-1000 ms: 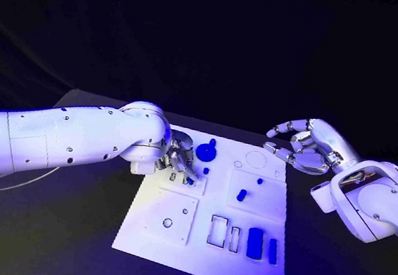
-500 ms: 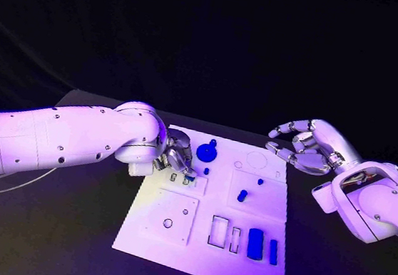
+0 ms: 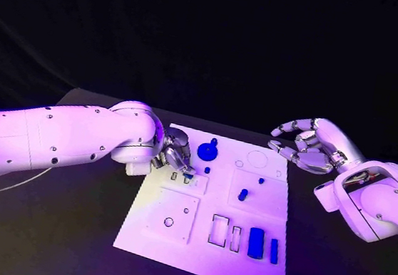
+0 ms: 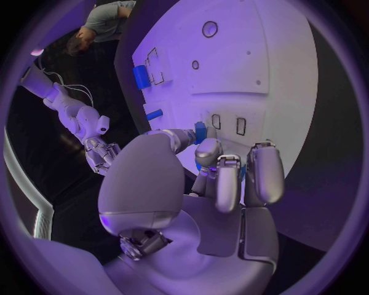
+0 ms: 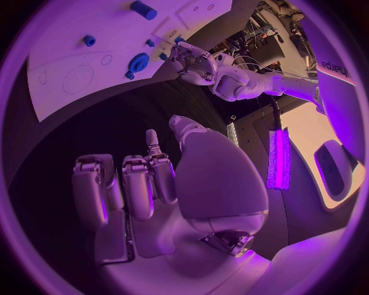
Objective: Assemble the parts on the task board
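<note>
Left hand (image 3: 175,159) still pinching small blue part (image 4: 200,131) at task board (image 3: 201,254); right hand (image 3: 304,146) unchanged, fingers curled, empty.

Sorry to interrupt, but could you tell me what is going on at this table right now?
The robot is fitting small blue parts into a white task board on the black table. Its left hand is down at the board's far left area, and its fingers seem to pinch a small blue part there. The right hand hangs off the board's far right corner with curled fingers, holding nothing. Other blue parts already sit on the board, including a round knob and a cylinder.
</note>
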